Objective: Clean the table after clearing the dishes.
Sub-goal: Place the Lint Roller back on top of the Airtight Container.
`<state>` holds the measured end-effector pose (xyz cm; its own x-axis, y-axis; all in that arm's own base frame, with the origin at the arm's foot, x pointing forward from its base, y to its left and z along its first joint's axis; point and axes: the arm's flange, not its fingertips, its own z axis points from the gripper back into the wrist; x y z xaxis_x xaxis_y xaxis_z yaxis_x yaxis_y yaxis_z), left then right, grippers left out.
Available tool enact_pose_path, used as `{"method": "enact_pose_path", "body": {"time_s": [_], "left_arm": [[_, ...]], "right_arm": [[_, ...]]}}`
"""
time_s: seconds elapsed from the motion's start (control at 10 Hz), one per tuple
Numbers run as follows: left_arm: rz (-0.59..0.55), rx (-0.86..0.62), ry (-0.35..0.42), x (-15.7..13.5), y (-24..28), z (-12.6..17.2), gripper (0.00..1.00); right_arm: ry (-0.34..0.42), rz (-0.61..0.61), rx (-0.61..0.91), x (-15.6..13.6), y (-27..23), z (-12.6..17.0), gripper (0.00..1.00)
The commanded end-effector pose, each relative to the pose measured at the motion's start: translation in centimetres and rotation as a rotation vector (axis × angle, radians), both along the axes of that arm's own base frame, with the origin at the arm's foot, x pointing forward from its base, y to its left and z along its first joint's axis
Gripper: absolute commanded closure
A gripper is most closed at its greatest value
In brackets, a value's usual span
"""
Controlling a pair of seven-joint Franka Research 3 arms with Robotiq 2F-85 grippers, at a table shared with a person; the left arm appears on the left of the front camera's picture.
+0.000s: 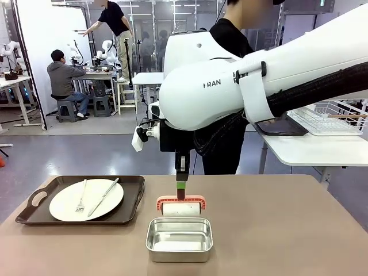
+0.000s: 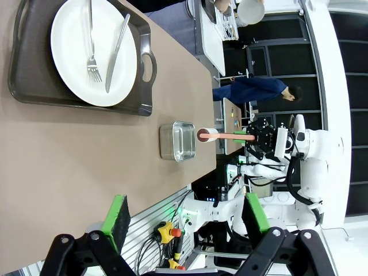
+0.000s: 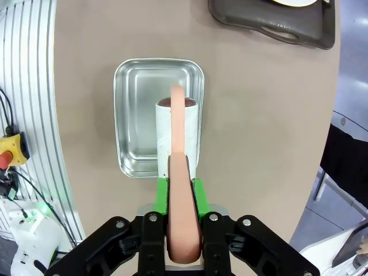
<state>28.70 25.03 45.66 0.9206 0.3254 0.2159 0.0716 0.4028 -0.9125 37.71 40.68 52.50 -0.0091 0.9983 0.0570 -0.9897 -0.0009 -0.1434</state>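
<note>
Up close, right gripper (image 3: 180, 185) clamps the pink roller (image 3: 178, 132) by the steel pan (image 3: 135, 115); left gripper (image 2: 187, 217) gapes.

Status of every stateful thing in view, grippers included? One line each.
pan: upright on the table, empty
lint roller: held handle-up, roll just over the pan; contact unclear
right gripper: shut on the lint roller's handle
left gripper: open, empty
tray: flat on the table, not yet cleared
plate: on the tray, no food
fork: lying on the plate
knife: lying on the plate beside the fork
</note>
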Motion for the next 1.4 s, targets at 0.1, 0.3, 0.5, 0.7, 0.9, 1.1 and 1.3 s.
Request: {"method": "enact_pose_path", "body": {"time_s": [0.1, 0.3, 0.5, 0.7, 0.9, 1.1, 1.3], "left_arm": [[0.005, 0.003, -0.004, -0.1, 0.1, 0.2, 0.0], [0.005, 0.003, -0.004, -0.1, 0.1, 0.2, 0.0], [0.005, 0.003, -0.004, -0.1, 0.1, 0.2, 0.0], [0.005, 0.003, -0.004, -0.1, 0.1, 0.2, 0.0], [0.005, 0.003, -0.004, -0.1, 0.1, 0.2, 0.0], [0.005, 0.003, -0.004, -0.1, 0.1, 0.2, 0.0], [0.005, 0.003, -0.004, -0.1, 0.1, 0.2, 0.0]], "right_arm": [[-0.014, -0.006, 0.031, 0.0, -0.1, -1.0, 0.79], [0.002, -0.022, 0.034, -0.1, 0.0, -2.4, 0.79], [0.061, -0.037, 0.008, 0.3, 0.7, -4.5, 0.79], [0.082, -0.056, -0.018, 0.6, 1.2, -6.0, 0.79], [0.092, -0.071, -0.013, 0.8, 1.6, -7.7, 0.79], [0.061, -0.079, -0.011, 1.0, 1.8, -8.7, 0.79], [0.041, -0.064, 0.012, 1.7, 1.6, -9.5, 0.79]]}}
